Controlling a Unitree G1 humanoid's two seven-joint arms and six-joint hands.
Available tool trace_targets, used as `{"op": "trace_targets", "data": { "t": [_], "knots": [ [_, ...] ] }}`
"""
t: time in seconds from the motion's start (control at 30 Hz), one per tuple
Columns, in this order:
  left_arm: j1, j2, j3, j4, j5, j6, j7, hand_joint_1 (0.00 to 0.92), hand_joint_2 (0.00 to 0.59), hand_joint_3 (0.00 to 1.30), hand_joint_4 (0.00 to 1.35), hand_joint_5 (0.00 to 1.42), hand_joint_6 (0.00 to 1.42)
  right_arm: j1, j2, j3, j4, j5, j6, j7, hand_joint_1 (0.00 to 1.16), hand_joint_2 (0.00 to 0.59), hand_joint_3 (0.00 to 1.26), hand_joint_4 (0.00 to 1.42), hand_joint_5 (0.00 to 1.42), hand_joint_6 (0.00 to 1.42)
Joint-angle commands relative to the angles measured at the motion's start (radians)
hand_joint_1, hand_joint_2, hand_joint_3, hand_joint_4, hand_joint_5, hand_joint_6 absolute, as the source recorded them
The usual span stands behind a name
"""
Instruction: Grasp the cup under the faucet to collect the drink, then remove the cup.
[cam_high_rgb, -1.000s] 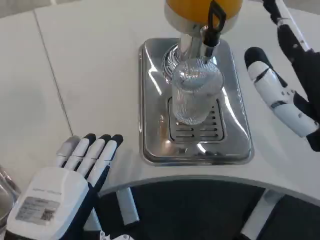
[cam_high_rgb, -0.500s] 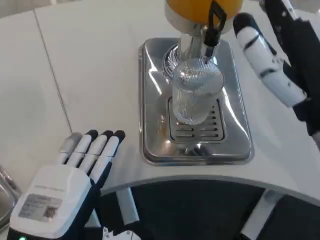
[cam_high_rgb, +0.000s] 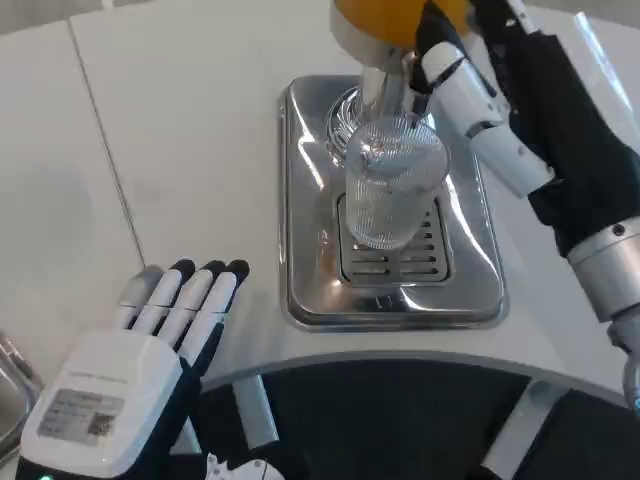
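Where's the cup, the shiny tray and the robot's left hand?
cup (cam_high_rgb: 388, 195), head view, ribbed glass side.
tray (cam_high_rgb: 305, 210), head view, left rim.
left hand (cam_high_rgb: 140, 370), head view, white back.

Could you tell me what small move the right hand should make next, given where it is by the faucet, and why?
Probably the right hand should press the black faucet lever to start the pour. Its fingers are up at that lever, and the clear cup stands empty on the drip tray beneath the spout. The left hand is held open above the table.
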Motion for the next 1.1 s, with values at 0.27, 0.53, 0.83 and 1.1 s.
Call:
{"op": "trace_targets", "data": {
  "t": [0.27, 0.53, 0.83, 1.1],
  "knots": [
    [0.011, -0.014, 0.002, 0.003, -0.002, -0.001, 0.000, 0.000, 0.038, 0.00, 0.00, 0.00, 0.01, -0.025, -0.014, 0.019, -0.002, 0.061, 0.066, 0.030, 0.13, 0.518, 0.00, 0.00, 0.00, 0.00],
    [0.007, -0.025, 0.001, 0.006, -0.002, 0.002, 0.002, 0.000, 0.038, 0.00, 0.00, 0.00, 0.01, -0.012, -0.033, 0.044, -0.010, 0.075, 0.083, 0.047, 0.14, 0.524, 0.00, 0.00, 0.00, 0.00],
    [-0.004, -0.032, -0.003, 0.012, -0.004, 0.001, 0.002, 0.000, 0.043, 0.00, 0.00, 0.00, 0.01, -0.054, -0.088, 0.052, -0.007, 0.070, 0.106, 0.080, 0.14, 0.523, 0.00, 0.00, 0.00, 0.00],
    [-0.014, -0.034, -0.004, 0.020, -0.009, -0.003, 0.005, 0.000, 0.043, 0.00, 0.00, 0.00, 0.01, -0.112, -0.193, 0.140, -0.054, -0.042, 0.157, 0.157, 0.00, 0.491, 0.06, 0.00, 0.03, 0.07]
  ]
}}
